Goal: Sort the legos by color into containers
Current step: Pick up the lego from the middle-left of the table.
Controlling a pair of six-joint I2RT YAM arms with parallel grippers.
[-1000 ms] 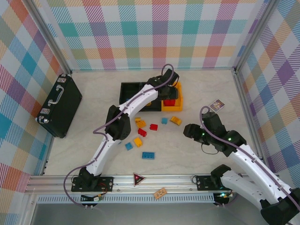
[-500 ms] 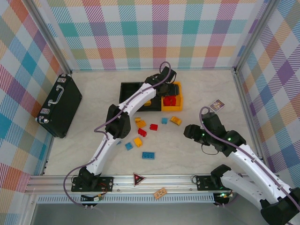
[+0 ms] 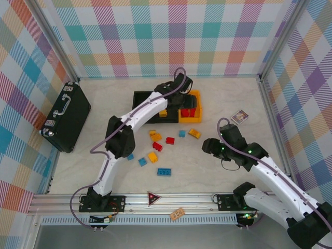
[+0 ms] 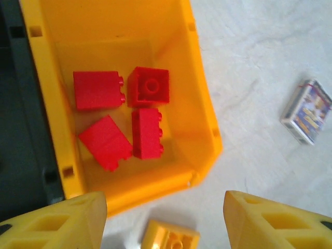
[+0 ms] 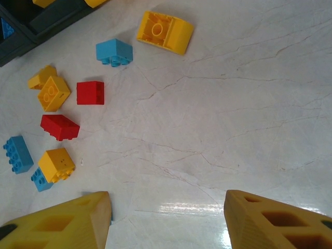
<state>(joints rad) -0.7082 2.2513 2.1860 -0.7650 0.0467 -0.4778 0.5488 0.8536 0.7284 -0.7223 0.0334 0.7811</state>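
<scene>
The containers stand in a row at the back: two black bins (image 3: 148, 104) and a yellow-orange bin (image 3: 198, 116). In the left wrist view the yellow-orange bin (image 4: 205, 111) holds several red legos (image 4: 148, 132). My left gripper (image 3: 185, 97) hangs over it, open and empty (image 4: 165, 199), with a yellow brick (image 4: 170, 237) on the table below. Loose legos lie mid-table: red (image 3: 170, 140), yellow (image 3: 194, 133), blue (image 3: 164, 171). My right gripper (image 3: 210, 145) hovers to their right, open and empty (image 5: 167, 199), seeing a red brick (image 5: 90, 93), a blue brick (image 5: 114, 52) and a yellow brick (image 5: 165, 32).
A large black case (image 3: 66, 115) lies at the left wall. A small printed card (image 3: 239, 116) rests right of the bins. A red triangle (image 3: 153, 197) and a tan wooden block (image 3: 178, 213) sit on the front rail. Checked walls enclose the table.
My left gripper has opened above the yellow-orange bin and drawn slightly back and left; its elbow has swung left. The right arm has barely moved.
</scene>
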